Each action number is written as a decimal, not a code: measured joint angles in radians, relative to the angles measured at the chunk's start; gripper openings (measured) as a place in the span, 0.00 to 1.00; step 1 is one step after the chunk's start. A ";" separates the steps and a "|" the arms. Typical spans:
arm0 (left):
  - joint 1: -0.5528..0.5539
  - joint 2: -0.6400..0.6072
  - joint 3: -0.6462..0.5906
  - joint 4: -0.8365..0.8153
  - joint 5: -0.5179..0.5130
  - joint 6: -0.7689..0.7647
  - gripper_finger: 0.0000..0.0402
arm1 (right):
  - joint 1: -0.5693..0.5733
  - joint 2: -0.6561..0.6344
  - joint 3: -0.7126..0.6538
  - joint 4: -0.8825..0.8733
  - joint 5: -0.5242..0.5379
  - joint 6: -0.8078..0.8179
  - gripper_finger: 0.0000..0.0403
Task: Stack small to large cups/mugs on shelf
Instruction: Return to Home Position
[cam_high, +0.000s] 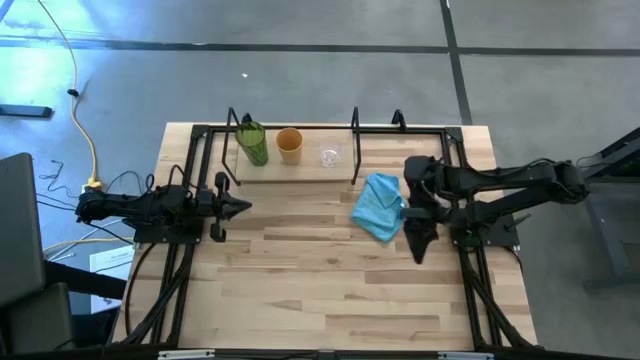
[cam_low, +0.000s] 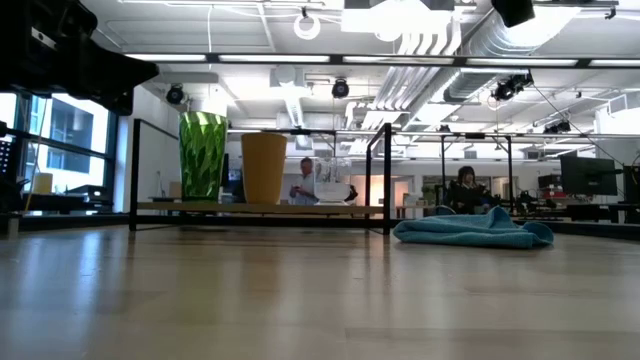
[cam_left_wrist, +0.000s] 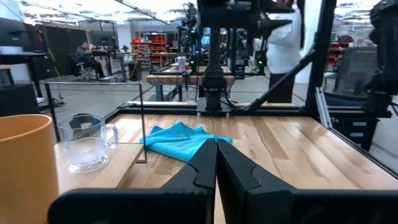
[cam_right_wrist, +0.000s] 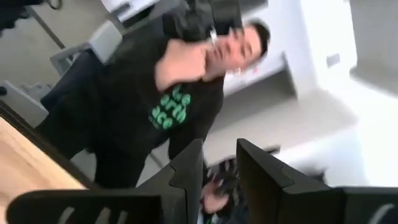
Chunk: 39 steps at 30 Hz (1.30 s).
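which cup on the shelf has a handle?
The small clear glass mug, at the row's end nearest the blue cloth; the orange cup and green cup show none.

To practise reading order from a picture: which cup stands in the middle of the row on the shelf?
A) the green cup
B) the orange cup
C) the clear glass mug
B: on the shelf the orange cup stands between the green cup and the clear glass mug.

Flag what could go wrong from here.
The right gripper hangs beside the crumpled light blue cloth; its next move might snag it and drag it against the low light-wood shelf, where the small clear glass mug stands nearest. The right wrist view shows a person close beyond the table edge; a wide swing could come near.
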 joint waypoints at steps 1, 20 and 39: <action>0.000 0.000 0.000 0.002 -0.005 0.000 0.00 | 0.000 0.009 0.000 0.002 0.027 0.021 0.23; 0.000 0.000 0.000 0.002 -0.027 0.001 0.00 | -0.006 0.218 0.000 0.021 0.597 0.974 0.23; 0.000 0.000 0.000 0.003 -0.034 0.004 0.00 | -0.008 0.233 0.000 0.222 1.491 1.581 0.23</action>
